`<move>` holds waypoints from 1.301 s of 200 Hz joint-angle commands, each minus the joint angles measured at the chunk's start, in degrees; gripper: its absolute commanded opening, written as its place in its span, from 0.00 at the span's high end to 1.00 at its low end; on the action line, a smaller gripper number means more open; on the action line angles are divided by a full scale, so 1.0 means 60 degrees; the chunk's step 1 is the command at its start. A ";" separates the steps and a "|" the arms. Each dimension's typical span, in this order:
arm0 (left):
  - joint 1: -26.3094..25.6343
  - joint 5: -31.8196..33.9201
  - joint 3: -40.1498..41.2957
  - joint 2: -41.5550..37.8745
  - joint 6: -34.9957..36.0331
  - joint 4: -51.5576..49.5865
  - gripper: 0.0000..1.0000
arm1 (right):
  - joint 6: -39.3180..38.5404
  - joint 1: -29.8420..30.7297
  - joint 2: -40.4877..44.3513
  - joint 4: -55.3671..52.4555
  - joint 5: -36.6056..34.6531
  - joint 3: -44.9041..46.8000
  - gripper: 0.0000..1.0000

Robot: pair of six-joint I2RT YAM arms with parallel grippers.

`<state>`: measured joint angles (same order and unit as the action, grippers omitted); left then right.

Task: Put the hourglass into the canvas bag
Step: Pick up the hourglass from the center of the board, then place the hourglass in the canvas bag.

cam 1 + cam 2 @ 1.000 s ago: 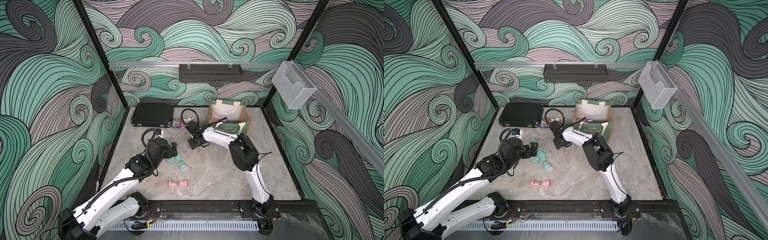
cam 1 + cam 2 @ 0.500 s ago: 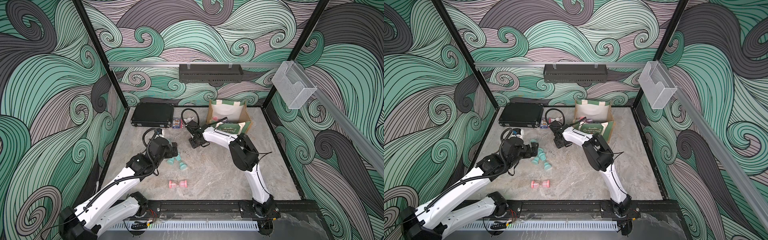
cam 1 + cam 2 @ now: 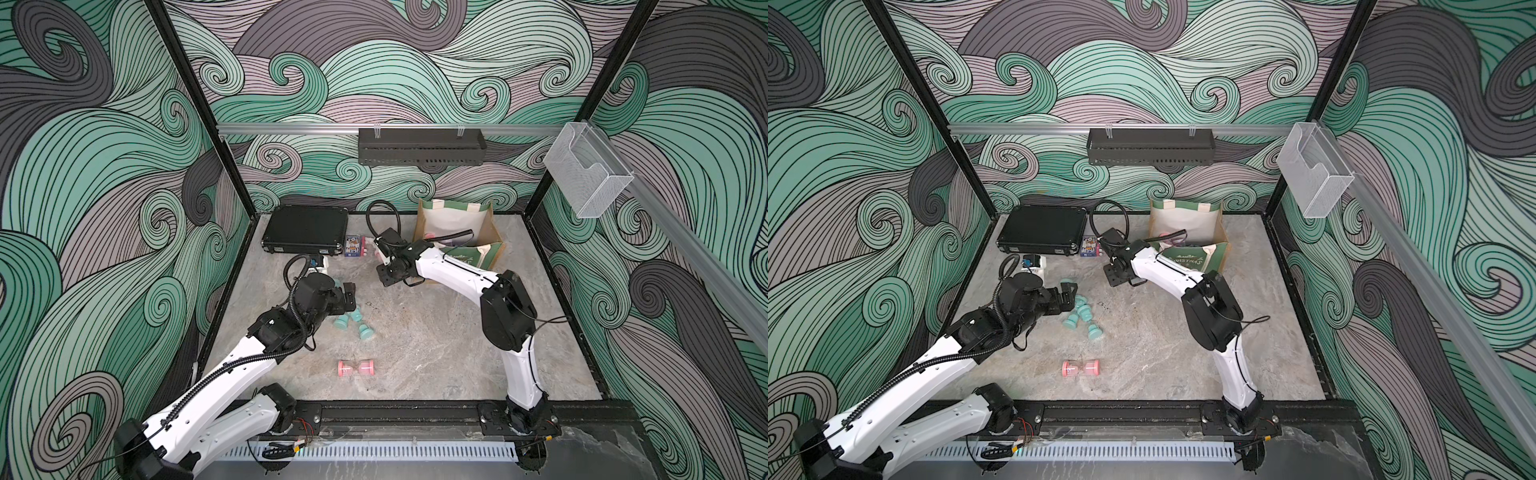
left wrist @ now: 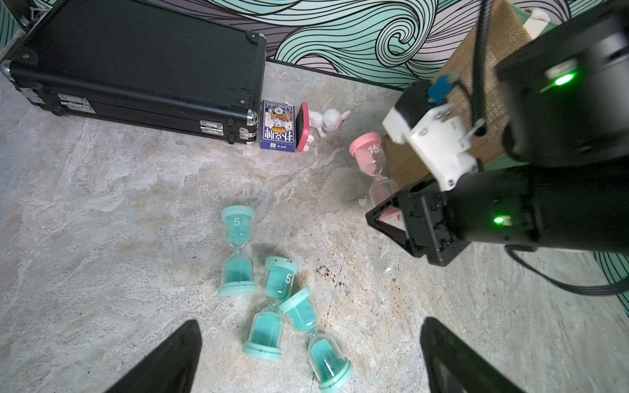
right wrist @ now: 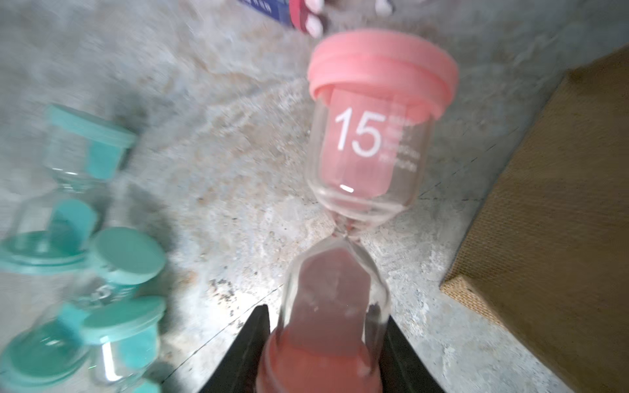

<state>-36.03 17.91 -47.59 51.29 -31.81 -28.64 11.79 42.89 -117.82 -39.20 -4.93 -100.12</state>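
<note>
Right fingers (image 5: pixel 240 360) gripping hourglass (image 5: pixel 367 143), three teal hourglasses (image 4: pixel 237 251)

Along the back of the surface (image 3: pixel 436 353), the hard case (image 3: pixel 305 228) lies at the left, with a card box (image 3: pixel 352 246) just right of it and a small figurine (image 4: pixel 326 120) right of the box. The canvas bag (image 3: pixel 453 218) stands at the back right. Between figurine and bag, the right hand (image 5: pixel 326 354) grips the lower end of the hourglass marked 15 (image 5: pixel 367 136). Left of centre, three hourglasses (image 4: pixel 272 306) cluster just beyond the left hand (image 3: pixel 350 297). A lone hourglass (image 3: pixel 356 368) lies in front of them, nearer the front edge.
</note>
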 commanded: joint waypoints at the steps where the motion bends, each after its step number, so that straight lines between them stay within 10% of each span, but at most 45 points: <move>1: 0.0102 -0.0313 -0.0702 -0.0118 0.0329 -0.0311 0.01 | -0.0032 0.0045 0.1059 0.0059 0.0316 0.0102 0.70; 149: 0.0102 -0.2756 -0.2375 0.1336 0.1297 0.0168 0.01 | 0.0690 -0.1588 0.4788 -0.1153 0.0796 0.0087 0.74; 260: 0.0102 -0.3718 -0.2903 0.2943 0.1571 0.1246 0.01 | 0.0935 -0.3916 0.2611 -0.1682 0.1619 -0.1073 0.76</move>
<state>-35.75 -2.59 -63.00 67.22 -23.03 -23.83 16.75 20.51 -99.20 -48.80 3.49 -103.94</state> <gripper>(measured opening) 0.986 0.442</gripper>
